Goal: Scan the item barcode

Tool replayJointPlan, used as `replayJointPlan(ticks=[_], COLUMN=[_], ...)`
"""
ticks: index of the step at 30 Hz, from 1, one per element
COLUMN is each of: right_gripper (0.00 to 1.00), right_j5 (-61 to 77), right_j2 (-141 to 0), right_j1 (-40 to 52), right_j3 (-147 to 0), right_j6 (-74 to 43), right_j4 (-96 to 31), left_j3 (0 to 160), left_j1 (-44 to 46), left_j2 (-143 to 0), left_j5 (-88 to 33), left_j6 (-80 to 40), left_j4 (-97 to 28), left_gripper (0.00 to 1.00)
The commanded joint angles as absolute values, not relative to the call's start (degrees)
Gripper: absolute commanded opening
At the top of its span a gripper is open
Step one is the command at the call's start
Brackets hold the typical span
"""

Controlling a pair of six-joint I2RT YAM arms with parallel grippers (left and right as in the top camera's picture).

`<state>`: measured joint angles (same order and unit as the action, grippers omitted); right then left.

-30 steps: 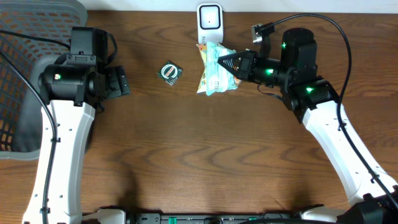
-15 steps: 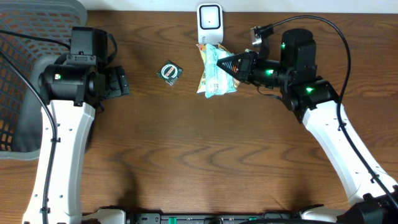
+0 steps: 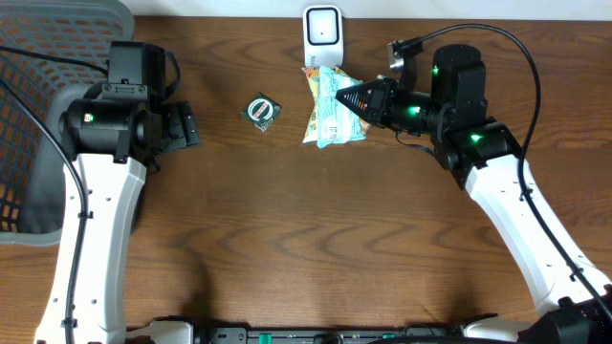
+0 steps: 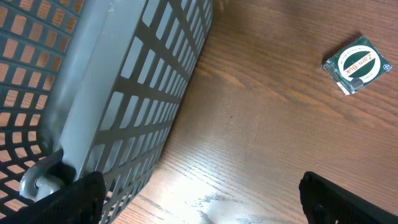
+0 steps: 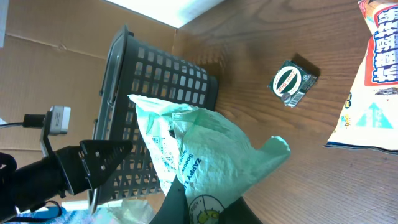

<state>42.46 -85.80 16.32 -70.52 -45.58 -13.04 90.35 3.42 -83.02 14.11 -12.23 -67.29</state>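
Overhead: green packet (image 3: pixel 332 107) in right gripper (image 3: pixel 342 96).

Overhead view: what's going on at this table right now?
The right gripper is shut on a pale green snack packet, holding it just in front of the white barcode scanner at the table's far edge. The left gripper is open and holds nothing, near the grey mesh basket. A small green-and-white packet lies on the wooden table, untouched. Whether the barcode faces the scanner can't be told.
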Motion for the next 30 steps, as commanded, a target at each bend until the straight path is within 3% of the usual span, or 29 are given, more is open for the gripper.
replayJointPlan(ticks=[1, 8, 10, 15, 18, 24, 30], right_gripper=[0.01, 0.01, 0.01, 0.01, 0.01, 0.01, 0.04], right_j5=[42.33, 36.12, 28.47, -9.87, -21.82, -35.9, -36.93], right_j2=[-85.43, -85.45, -85.45, -86.59, -88.77, -98.37, -105.32], right_j1=[16.62, 16.62, 16.62, 16.6, 16.6, 16.62, 17.37], right_j3=[-70.89, -70.89, -70.89, -70.52, -70.06, -69.84, -69.84], right_j6=[-44.45, -38.85, -35.4, -32.08, -32.08, -32.03, -28.56], right_j4=[-13.1, -16.25, -20.16, -36.97, -41.74, -47.07, -48.49], left_j3=[90.87, 90.87, 90.87, 90.87, 90.87, 90.87, 90.87], left_j1=[3.11, 3.11, 3.11, 3.11, 3.11, 3.11, 3.11], left_j2=[-82.61, -82.61, -82.61, -82.61, -82.61, -82.61, -82.61], left_j5=[15.07, 15.07, 15.07, 15.07, 15.07, 15.07, 15.07], left_j6=[-12.56, -12.58, -12.58, -12.56, -12.56, -12.56, -12.56], left_j4=[-67.48, -67.48, -67.48, -67.48, -67.48, -67.48, -67.48], left_gripper=[0.98, 0.98, 0.98, 0.98, 0.98, 0.98, 0.98])
